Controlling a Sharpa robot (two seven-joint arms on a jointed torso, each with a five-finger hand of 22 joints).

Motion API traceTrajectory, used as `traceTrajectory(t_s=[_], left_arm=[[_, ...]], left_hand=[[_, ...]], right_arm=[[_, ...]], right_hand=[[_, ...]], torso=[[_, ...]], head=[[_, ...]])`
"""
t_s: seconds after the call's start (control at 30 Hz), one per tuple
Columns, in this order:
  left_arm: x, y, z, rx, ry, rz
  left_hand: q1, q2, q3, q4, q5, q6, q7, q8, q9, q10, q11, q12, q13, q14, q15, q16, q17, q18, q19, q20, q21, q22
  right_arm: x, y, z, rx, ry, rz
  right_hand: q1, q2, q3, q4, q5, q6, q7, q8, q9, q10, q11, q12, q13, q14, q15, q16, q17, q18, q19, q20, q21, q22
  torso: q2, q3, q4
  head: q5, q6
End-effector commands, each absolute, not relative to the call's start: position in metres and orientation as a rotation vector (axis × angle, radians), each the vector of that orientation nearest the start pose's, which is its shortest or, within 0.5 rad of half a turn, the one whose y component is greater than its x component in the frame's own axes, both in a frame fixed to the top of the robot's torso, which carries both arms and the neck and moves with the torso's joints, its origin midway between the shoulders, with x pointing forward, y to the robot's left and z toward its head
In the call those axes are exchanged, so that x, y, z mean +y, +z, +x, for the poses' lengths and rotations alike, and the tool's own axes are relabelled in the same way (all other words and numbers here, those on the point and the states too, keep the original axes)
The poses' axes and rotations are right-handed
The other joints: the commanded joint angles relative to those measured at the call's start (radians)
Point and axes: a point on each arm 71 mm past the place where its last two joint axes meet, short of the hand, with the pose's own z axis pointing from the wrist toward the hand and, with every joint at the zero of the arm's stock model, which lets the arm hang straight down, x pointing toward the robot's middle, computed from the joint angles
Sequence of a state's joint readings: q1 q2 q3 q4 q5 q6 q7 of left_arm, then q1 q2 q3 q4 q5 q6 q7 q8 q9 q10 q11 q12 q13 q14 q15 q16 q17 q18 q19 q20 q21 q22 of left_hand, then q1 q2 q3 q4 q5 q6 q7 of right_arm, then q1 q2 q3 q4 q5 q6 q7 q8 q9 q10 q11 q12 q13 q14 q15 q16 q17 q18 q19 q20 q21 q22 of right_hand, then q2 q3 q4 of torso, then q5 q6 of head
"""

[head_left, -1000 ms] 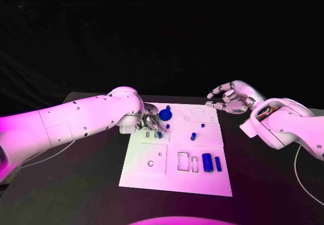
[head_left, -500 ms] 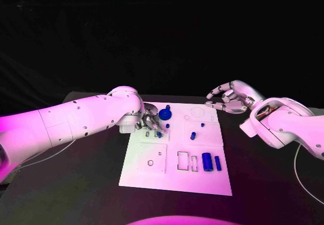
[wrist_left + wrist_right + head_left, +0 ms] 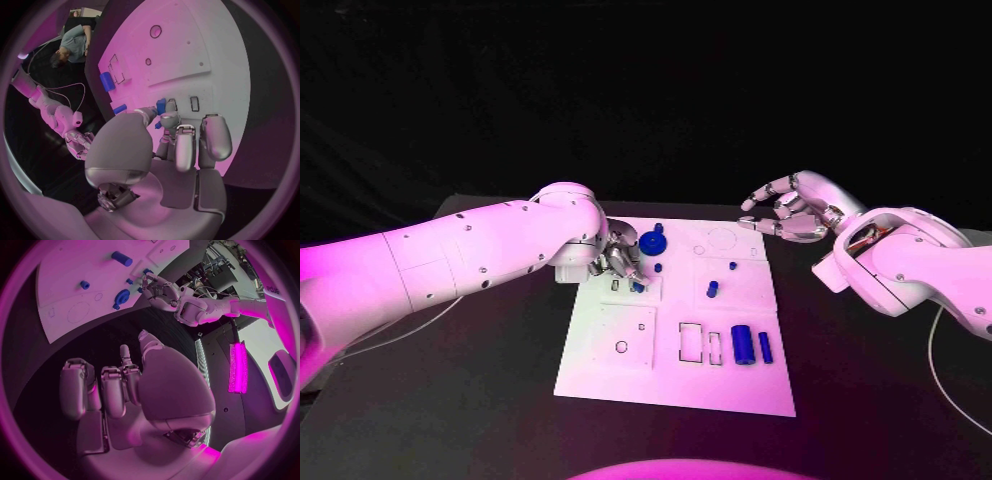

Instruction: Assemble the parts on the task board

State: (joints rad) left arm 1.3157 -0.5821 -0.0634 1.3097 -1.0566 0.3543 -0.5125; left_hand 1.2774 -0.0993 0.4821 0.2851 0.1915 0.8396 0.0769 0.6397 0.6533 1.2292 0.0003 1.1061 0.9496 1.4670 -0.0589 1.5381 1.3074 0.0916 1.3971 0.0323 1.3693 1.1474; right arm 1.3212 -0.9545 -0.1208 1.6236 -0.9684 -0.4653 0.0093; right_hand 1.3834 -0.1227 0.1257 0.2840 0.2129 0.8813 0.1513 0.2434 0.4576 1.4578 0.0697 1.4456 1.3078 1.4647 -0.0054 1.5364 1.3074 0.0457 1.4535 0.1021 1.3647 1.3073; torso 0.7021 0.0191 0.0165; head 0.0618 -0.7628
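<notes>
Left robot hand pinching small blue part over task board slot, lining up insertion; right robot hand curled, holding nothing, parked off board

— What's on the table, counted?
— One white task board, in the middle of the frame. Two silver hands: the left hand at the board's upper left, the right hand off its upper right corner.
— And the blue parts?
— Eight that I can make out: a round gear-like part, three small pegs, a small part at the left hand, a short stub, one thick cylinder, one thin cylinder.
</notes>
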Motion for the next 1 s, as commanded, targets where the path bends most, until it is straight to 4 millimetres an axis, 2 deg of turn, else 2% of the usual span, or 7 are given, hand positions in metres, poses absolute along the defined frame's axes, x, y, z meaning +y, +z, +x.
traceTrajectory(t_s=[0.03, 0.13, 0.33, 0.43, 0.67, 0.8, 1.0], left_arm=[[0.139, -0.197, 0.517, 2.449, -0.44, 0.044], [0.139, -0.197, 0.516, 2.45, -0.456, 0.023], [0.143, -0.196, 0.515, 2.449, -0.516, -0.06], [0.146, -0.194, 0.513, 2.437, -0.542, -0.101], [0.157, -0.188, 0.508, 2.375, -0.565, -0.155], [0.161, -0.187, 0.505, 2.333, -0.548, -0.148], [0.164, -0.192, 0.5, 2.264, -0.495, -0.09]], left_hand=[[0.005, -0.019, 0.074, -0.019, 0.004, -0.007, -0.005, 0.011, 0.017, -0.008, -0.003, -0.007, -0.005, 0.09, -0.006, 0.006, 0.221, -0.012, 0.004, -0.004, 0.004, 0.002], [-0.004, -0.036, 0.174, -0.056, 0.003, -0.012, -0.005, 0.023, 0.038, -0.004, -0.002, -0.009, -0.007, 0.09, -0.007, 0.005, 0.219, -0.012, 0.005, -0.004, 0.005, 0.006], [-0.042, -0.052, 0.298, -0.124, 0.004, -0.014, -0.009, 0.063, 0.091, 0.013, -0.007, 0.002, 0.005, 0.088, -0.01, 0.001, 0.213, -0.013, 0.006, -0.006, 0.008, 0.013], [-0.062, -0.058, 0.337, -0.15, 0.009, -0.017, -0.01, 0.076, 0.111, 0.024, -0.009, 0.014, 0.018, 0.088, -0.011, 0.0, 0.211, -0.013, 0.006, -0.007, 0.009, 0.014], [-0.086, -0.067, 0.373, -0.175, 0.017, -0.015, -0.013, 0.09, 0.131, 0.04, -0.012, 0.035, 0.041, 0.088, -0.014, -0.001, 0.211, -0.014, 0.008, -0.009, 0.011, 0.02], [-0.095, -0.073, 0.388, -0.186, 0.019, -0.012, -0.015, 0.095, 0.138, 0.047, -0.014, 0.042, 0.049, 0.088, -0.016, 0.0, 0.211, -0.015, 0.012, -0.01, 0.015, 0.027], [-0.105, -0.081, 0.404, -0.197, 0.024, -0.008, -0.017, 0.101, 0.145, 0.054, -0.016, 0.051, 0.059, 0.09, -0.017, 0.003, 0.215, -0.017, 0.017, -0.011, 0.021, 0.039]], right_arm=[[-0.231, -0.145, 0.478, 1.593, 0.88, 0.246], [-0.231, -0.145, 0.478, 1.594, 0.879, 0.246], [-0.232, -0.145, 0.478, 1.595, 0.877, 0.248], [-0.233, -0.146, 0.478, 1.595, 0.875, 0.249], [-0.235, -0.146, 0.478, 1.596, 0.872, 0.251], [-0.236, -0.146, 0.478, 1.596, 0.871, 0.252], [-0.237, -0.146, 0.477, 1.595, 0.869, 0.252]], right_hand=[[-0.001, 0.003, 0.004, 0.002, 0.005, 0.006, -0.001, 0.005, 0.001, -0.002, -0.002, -0.005, 0.136, 0.077, 0.0, -0.006, 0.135, 0.009, -0.002, -0.002, -0.005, 0.093], [-0.001, 0.004, 0.005, 0.002, 0.006, 0.006, -0.001, 0.006, 0.001, -0.002, -0.002, -0.005, 0.136, 0.077, 0.0, -0.006, 0.134, 0.009, -0.002, -0.002, -0.005, 0.093], [-0.001, 0.004, 0.005, 0.002, 0.006, 0.006, -0.001, 0.006, 0.001, -0.002, -0.002, -0.006, 0.135, 0.077, 0.0, -0.007, 0.132, 0.009, -0.003, -0.002, -0.008, 0.091], [-0.001, 0.004, 0.005, 0.002, 0.006, 0.006, -0.001, 0.006, 0.001, -0.002, -0.002, -0.006, 0.135, 0.077, 0.0, -0.007, 0.132, 0.009, -0.003, -0.002, -0.008, 0.091], [-0.001, 0.004, 0.005, 0.002, 0.007, 0.006, -0.001, 0.006, 0.001, -0.004, -0.002, -0.007, 0.134, 0.077, 0.0, -0.007, 0.132, 0.01, -0.004, -0.002, -0.01, 0.09], [-0.001, 0.004, 0.005, 0.002, 0.007, 0.006, -0.001, 0.006, 0.001, -0.004, -0.002, -0.007, 0.134, 0.077, 0.0, -0.007, 0.132, 0.01, -0.004, -0.002, -0.01, 0.09], [-0.002, 0.004, 0.005, 0.002, 0.007, 0.006, -0.001, 0.006, 0.001, -0.004, -0.002, -0.007, 0.134, 0.077, 0.0, -0.007, 0.132, 0.01, -0.004, -0.002, -0.009, 0.09]], torso=[[0.001, -0.0005, 0.0006], [0.0, -0.0004, 0.0009], [0.0, 0.0, 0.0015], [0.0, 0.0007, 0.003], [0.0, 0.0023, 0.0063], [0.0, 0.004, 0.0087], [-0.001, 0.0043, 0.0103]], head=[[0.0, 0.0], [0.0, -0.001], [0.0, -0.001], [-0.001, 0.001], [0.0, 0.002], [-0.002, 0.001], [-0.004, 0.0]])
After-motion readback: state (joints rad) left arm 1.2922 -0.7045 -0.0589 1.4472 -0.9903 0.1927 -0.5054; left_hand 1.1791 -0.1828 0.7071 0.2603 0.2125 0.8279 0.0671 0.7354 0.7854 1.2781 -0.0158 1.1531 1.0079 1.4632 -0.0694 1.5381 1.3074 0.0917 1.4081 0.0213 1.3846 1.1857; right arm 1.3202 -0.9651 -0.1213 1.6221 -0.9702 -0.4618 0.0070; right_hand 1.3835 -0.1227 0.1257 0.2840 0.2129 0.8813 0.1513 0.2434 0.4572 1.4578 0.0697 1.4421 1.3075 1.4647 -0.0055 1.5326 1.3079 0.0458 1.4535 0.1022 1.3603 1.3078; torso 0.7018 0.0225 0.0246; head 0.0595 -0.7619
